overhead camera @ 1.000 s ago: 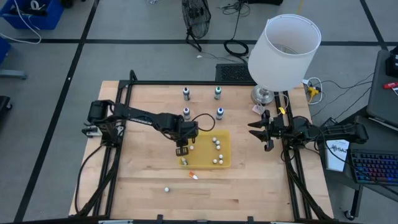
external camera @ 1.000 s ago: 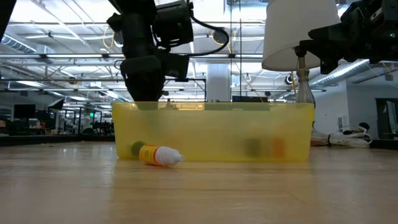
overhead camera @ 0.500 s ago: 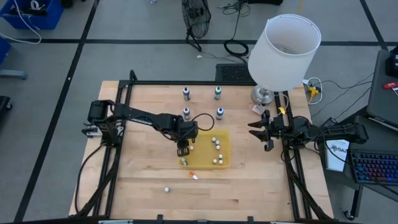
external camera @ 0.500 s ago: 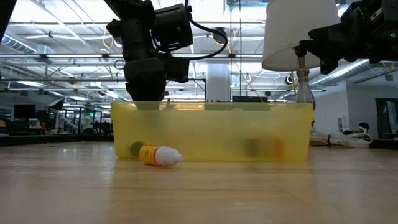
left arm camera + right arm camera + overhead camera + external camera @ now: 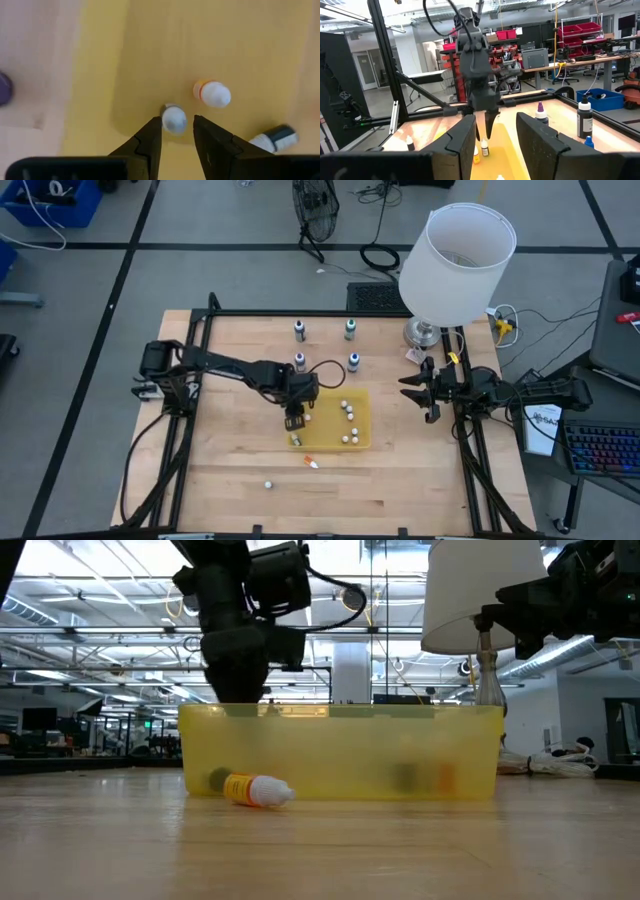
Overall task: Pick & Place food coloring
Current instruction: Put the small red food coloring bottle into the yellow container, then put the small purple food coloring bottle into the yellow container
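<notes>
While the left hand [image 5: 292, 423] hangs fingers-down over the left end of the shallow translucent yellow plastic tray [image 5: 363, 423], its two dark fingers are slightly spread around a small upright white-capped dropper bottle [image 5: 173, 119], and I cannot tell if they touch it. More small bottles sit in the tray, four dark ones [image 5: 299, 331] stand upright on the wooden bench [image 5: 230, 470] behind it, and an orange one [image 5: 256, 789] lies just before it. The right hand [image 5: 420, 395] waits at the right edge under the white lamp [image 5: 455, 262], fingers spread and empty.
</notes>
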